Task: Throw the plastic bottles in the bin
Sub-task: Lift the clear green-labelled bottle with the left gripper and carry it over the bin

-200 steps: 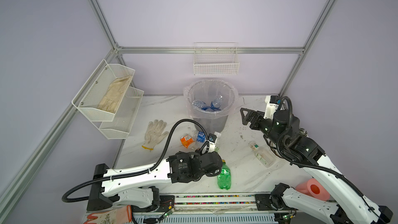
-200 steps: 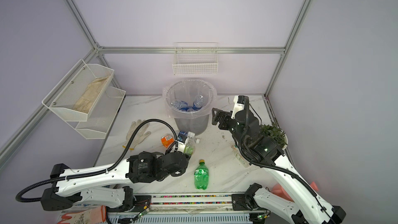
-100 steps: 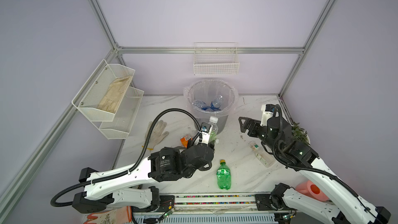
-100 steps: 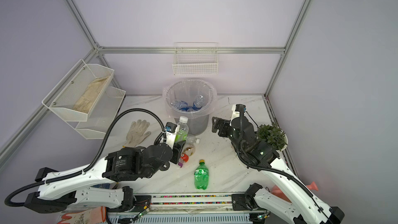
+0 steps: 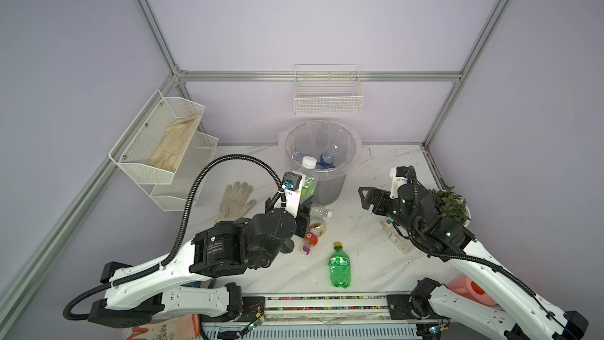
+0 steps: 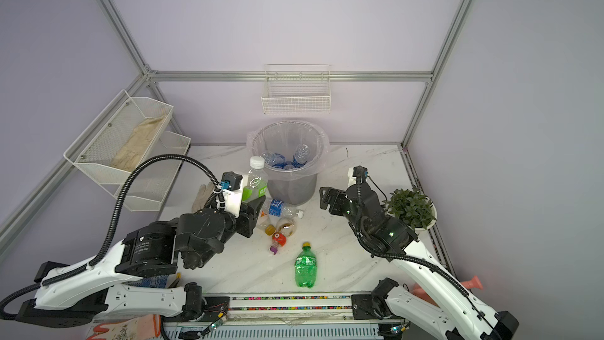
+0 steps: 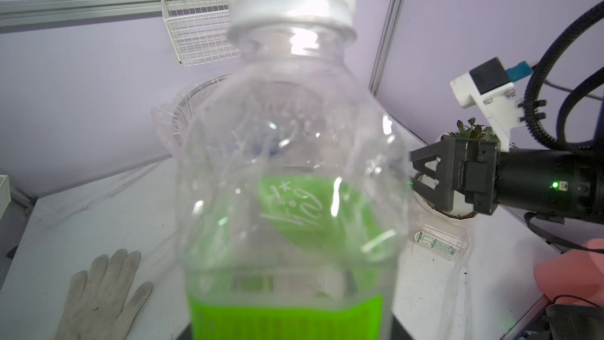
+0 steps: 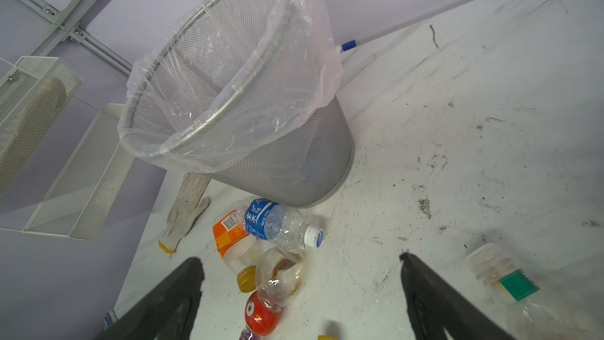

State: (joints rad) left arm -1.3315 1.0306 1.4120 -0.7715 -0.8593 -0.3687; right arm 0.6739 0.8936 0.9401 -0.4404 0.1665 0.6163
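My left gripper (image 6: 254, 202) is shut on a clear bottle with a green label and white cap (image 5: 309, 176) (image 7: 291, 158), held upright just left of the bin's (image 5: 330, 188) (image 8: 294, 158) front wall, cap about level with the rim. Blue-labelled bottles (image 6: 300, 153) lie inside the bin. On the table before it lie a blue-labelled bottle (image 8: 277, 224), an orange-labelled one (image 8: 228, 233), a crushed clear one with a red part (image 8: 281, 273) and a green bottle (image 5: 339, 266). My right gripper (image 5: 364, 197) (image 8: 299, 258) hangs open and empty right of the bin.
A work glove (image 5: 237, 201) lies left of the bottles. A potted plant (image 6: 411, 207) stands at the right edge, and a flat clear bottle with a teal label (image 8: 503, 276) lies under the right arm. White wire baskets (image 5: 328, 96) hang on the walls. A pink watering can (image 5: 470, 289) sits front right.
The left arm has lifted the green-labelled bottle off the table and carried it up beside the bin. The right arm has come down lower beside the bin, still open.
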